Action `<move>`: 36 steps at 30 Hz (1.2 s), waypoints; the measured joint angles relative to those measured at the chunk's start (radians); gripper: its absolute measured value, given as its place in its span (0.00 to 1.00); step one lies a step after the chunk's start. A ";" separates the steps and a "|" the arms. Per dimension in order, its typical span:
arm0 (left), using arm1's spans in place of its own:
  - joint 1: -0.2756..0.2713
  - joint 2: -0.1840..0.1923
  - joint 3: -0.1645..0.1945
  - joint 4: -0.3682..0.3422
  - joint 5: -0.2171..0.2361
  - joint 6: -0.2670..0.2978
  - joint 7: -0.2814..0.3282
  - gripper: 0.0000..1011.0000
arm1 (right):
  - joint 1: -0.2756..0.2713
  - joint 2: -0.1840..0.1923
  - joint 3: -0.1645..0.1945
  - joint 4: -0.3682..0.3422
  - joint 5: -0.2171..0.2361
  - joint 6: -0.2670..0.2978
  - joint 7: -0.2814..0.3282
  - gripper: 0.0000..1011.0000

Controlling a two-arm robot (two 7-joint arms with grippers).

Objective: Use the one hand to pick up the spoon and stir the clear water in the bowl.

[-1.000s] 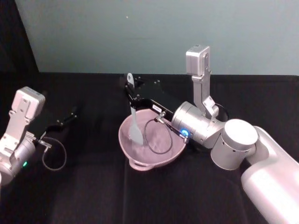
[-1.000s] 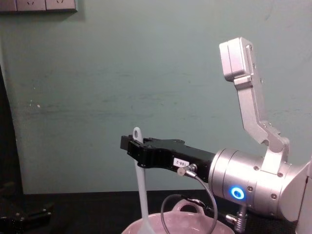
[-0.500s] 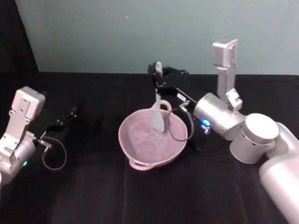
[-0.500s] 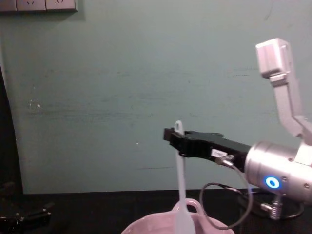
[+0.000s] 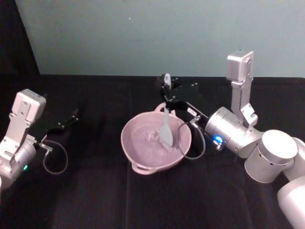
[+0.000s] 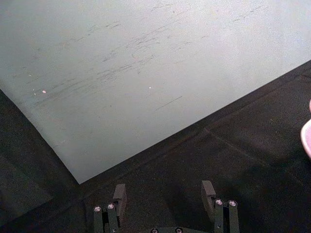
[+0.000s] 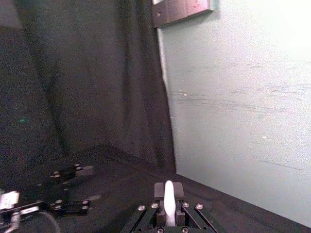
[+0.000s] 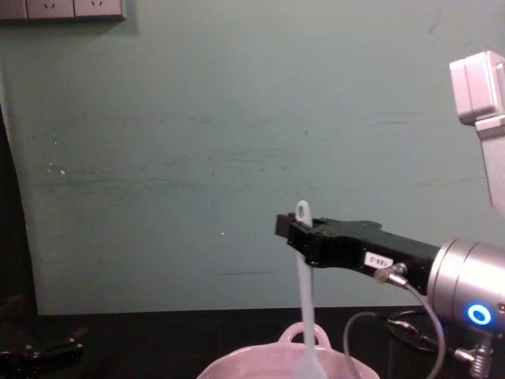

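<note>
Two things could go wrong. The larger one concerns the bowl (image 5: 126, 143), which sits near the middle of the surface (image 5: 95, 195). It looks light and unfixed, so if you sweep the blade hard against its wall you may shove or tip it and slop the water (image 5: 147, 143) onto the surface.

The smaller one is the grip. Your right end effector (image 5: 167, 89) hangs above the bowl's far right rim, fingers closed tight on the spoon (image 5: 166, 131) just under the hole at the handle tip. The spoon hangs nearly upright, blade down inside the bowl on its right side. So high a pinch on a slim, smooth handle gives the blade leverage, and I judge that drag or a knock could twist it or slide it out.

Watch the cable loop (image 5: 190, 157) under the right arm. It droops over the bowl's right rim and could catch there or dip in. Your left end effector (image 5: 74, 116) rests near the left edge, fingers spread, holding nothing, well apart from the bowl. Nothing else blocks the stir.
</note>
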 joint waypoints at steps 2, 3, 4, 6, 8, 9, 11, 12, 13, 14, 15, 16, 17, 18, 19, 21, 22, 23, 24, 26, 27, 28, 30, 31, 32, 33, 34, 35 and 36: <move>0.000 0.000 0.000 0.000 0.000 0.000 0.000 1.00 | -0.009 0.000 -0.011 -0.020 -0.001 0.004 0.004 0.11; 0.000 0.000 0.000 0.000 0.000 0.000 0.000 1.00 | -0.011 0.000 -0.015 -0.025 -0.001 0.006 0.008 0.11; 0.000 0.000 0.000 0.000 0.000 0.000 0.000 1.00 | -0.013 -0.003 -0.025 -0.032 0.001 0.012 0.018 0.11; 0.000 0.000 0.000 0.000 0.000 0.000 0.000 1.00 | -0.012 -0.007 -0.036 -0.035 0.002 0.017 0.027 0.11; 0.000 0.000 0.000 0.000 0.000 0.000 0.000 1.00 | -0.005 -0.014 -0.051 -0.034 0.003 0.023 0.038 0.11; 0.000 0.000 0.000 0.000 0.000 0.000 0.000 1.00 | -0.001 -0.017 -0.057 -0.031 0.003 0.024 0.041 0.11; 0.000 0.000 0.000 0.000 0.000 0.000 0.000 1.00 | 0.014 -0.029 -0.071 -0.015 0.004 0.024 0.049 0.11; 0.000 0.000 0.000 0.000 0.000 0.000 0.000 1.00 | 0.019 -0.034 -0.076 -0.007 0.004 0.024 0.051 0.11; 0.000 0.000 0.000 0.000 0.000 0.000 0.000 1.00 | 0.025 -0.038 -0.080 0.000 0.004 0.024 0.054 0.11; 0.000 0.000 0.000 0.000 0.000 0.000 0.000 1.00 | 0.039 -0.048 -0.087 0.015 0.004 0.023 0.058 0.11; 0.000 0.000 0.000 0.000 0.000 0.000 0.000 1.00 | 0.044 -0.051 -0.089 0.023 0.005 0.023 0.060 0.11; 0.000 0.000 0.000 0.000 0.000 0.000 0.000 1.00 | 0.051 -0.056 -0.091 0.033 0.005 0.021 0.062 0.11; 0.000 0.000 0.000 0.000 0.000 0.000 0.000 1.00 | 0.059 -0.061 -0.093 0.045 0.006 0.020 0.064 0.11; 0.000 0.000 0.000 0.000 0.000 0.000 0.000 1.00 | 0.073 -0.070 -0.096 0.065 0.008 0.017 0.066 0.11; 0.000 0.000 0.000 0.000 0.000 0.000 0.000 1.00 | 0.080 -0.075 -0.097 0.076 0.009 0.015 0.068 0.11; 0.000 0.000 0.000 0.000 0.000 0.000 0.000 1.00 | 0.100 -0.087 -0.100 0.111 0.010 0.008 0.071 0.11; 0.000 0.000 0.000 0.000 0.000 0.000 0.000 1.00 | 0.107 -0.090 -0.100 0.123 0.010 0.006 0.072 0.11; 0.000 0.000 0.000 0.000 0.000 0.000 0.000 1.00 | 0.120 -0.097 -0.099 0.146 0.011 0.001 0.073 0.11; 0.000 0.000 0.000 0.000 0.000 0.000 0.000 1.00 | 0.126 -0.100 -0.098 0.158 0.013 -0.001 0.073 0.11; 0.000 0.000 0.000 0.000 0.000 0.000 0.000 1.00 | 0.140 -0.104 -0.092 0.183 0.015 -0.009 0.073 0.11; 0.000 0.000 0.000 0.000 0.000 0.000 0.000 1.00 | 0.143 -0.104 -0.089 0.189 0.016 -0.011 0.072 0.11; 0.000 0.000 0.000 0.000 0.000 0.000 0.000 1.00 | 0.145 -0.104 -0.086 0.193 0.016 -0.012 0.072 0.11; 0.000 0.000 0.000 0.000 0.000 0.000 0.000 1.00 | 0.149 -0.101 -0.081 0.196 0.013 -0.014 0.064 0.11; 0.000 0.000 0.000 0.000 0.000 0.000 0.000 1.00 | 0.150 -0.095 -0.075 0.196 0.008 -0.016 0.055 0.11; 0.000 0.000 0.000 0.000 0.000 0.000 0.000 1.00 | 0.149 -0.091 -0.070 0.193 0.007 -0.016 0.050 0.11; 0.000 0.000 0.000 0.000 0.000 0.000 0.000 1.00 | 0.147 -0.087 -0.065 0.189 0.006 -0.017 0.047 0.11; 0.000 0.000 0.000 0.000 0.000 0.000 0.000 1.00 | 0.142 -0.078 -0.055 0.179 0.004 -0.018 0.038 0.11; 0.000 0.000 0.000 0.000 0.000 0.000 0.000 1.00 | 0.139 -0.074 -0.051 0.175 0.003 -0.018 0.034 0.11; 0.000 0.000 0.000 0.000 0.000 0.000 0.000 1.00 | 0.130 -0.064 -0.040 0.163 0.003 -0.017 0.026 0.11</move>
